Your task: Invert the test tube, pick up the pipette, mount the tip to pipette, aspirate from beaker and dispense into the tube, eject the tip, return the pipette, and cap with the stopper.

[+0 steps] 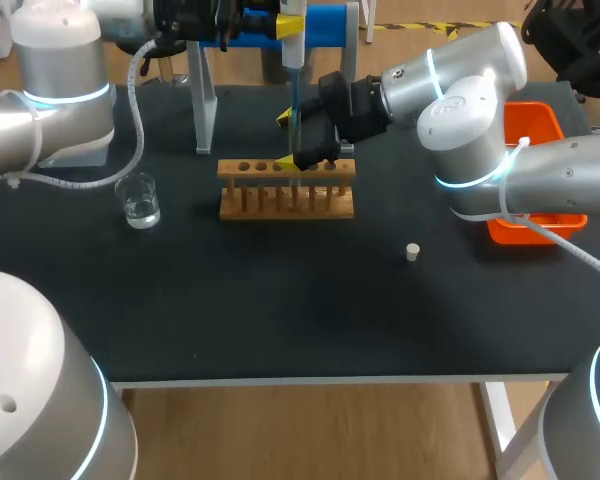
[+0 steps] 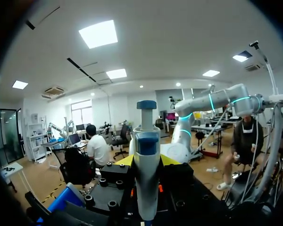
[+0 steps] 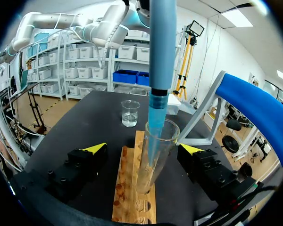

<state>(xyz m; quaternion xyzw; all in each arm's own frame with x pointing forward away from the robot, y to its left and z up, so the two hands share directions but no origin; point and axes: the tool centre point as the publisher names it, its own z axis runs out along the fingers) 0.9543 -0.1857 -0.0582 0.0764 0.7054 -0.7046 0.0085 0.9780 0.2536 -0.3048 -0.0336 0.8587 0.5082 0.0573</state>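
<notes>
Left gripper (image 2: 146, 162) clamped on white-and-blue pipette (image 2: 146, 141), blue plastic tip (image 3: 155, 120) down inside clear glass test tube (image 3: 153, 162) (dispensing, presumably); tube stands in wooden rack (image 3: 127, 197), right gripper (image 3: 144, 147) spread wide either side, not touching, likely a steadying guard

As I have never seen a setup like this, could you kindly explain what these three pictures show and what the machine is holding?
These are two robot arms at a black table. One picture looks down from above; the two round ones come from cameras on the wrists. The left pincer is shut on a pipette, whose blue tip reaches into a test tube. That tube stands over the wooden rack, between the open fingers of the right pincer. Also on the table: a beaker, a small white stopper and an orange bin.
</notes>
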